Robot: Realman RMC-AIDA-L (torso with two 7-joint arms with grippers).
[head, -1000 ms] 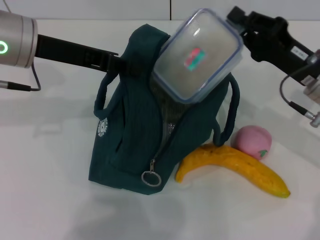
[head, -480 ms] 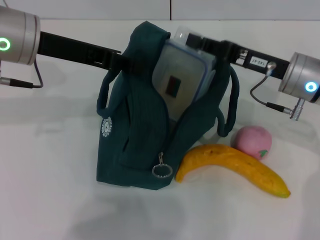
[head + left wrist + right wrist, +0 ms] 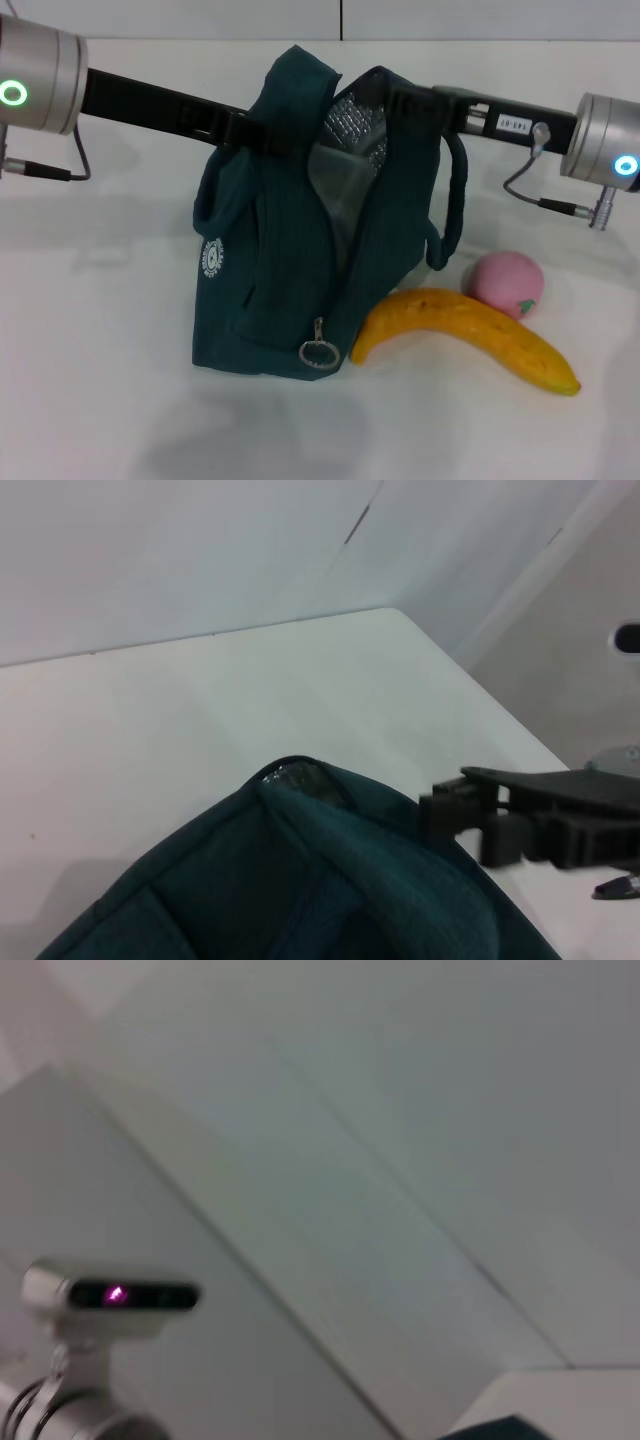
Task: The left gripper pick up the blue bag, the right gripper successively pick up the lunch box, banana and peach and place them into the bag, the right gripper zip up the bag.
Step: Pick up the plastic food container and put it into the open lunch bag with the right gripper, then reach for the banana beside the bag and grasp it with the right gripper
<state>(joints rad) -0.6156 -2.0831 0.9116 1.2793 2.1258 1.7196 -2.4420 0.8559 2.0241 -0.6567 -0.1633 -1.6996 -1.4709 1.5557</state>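
The left end effector (image 3: 262, 135) grips the dark teal-blue fabric bag (image 3: 300, 250) at centre frame; the right end effector (image 3: 400, 100) reaches inside the bag's top, its grip hidden, maybe around the clear plastic lunch box (image 3: 335, 190).

a robot test bench in a lab or studio is suggested rather than a home or kitchen. a plain white tabletop (image 3: 110, 400) is seen, backed by bare pale wall panels (image 3: 480, 18) divided by a thin dark seam. no household fittings are shown. a camera unit with a small glowing light (image 3: 112, 1296) is mounted on the left robot arm's wrist, as is usual in a recording setup.
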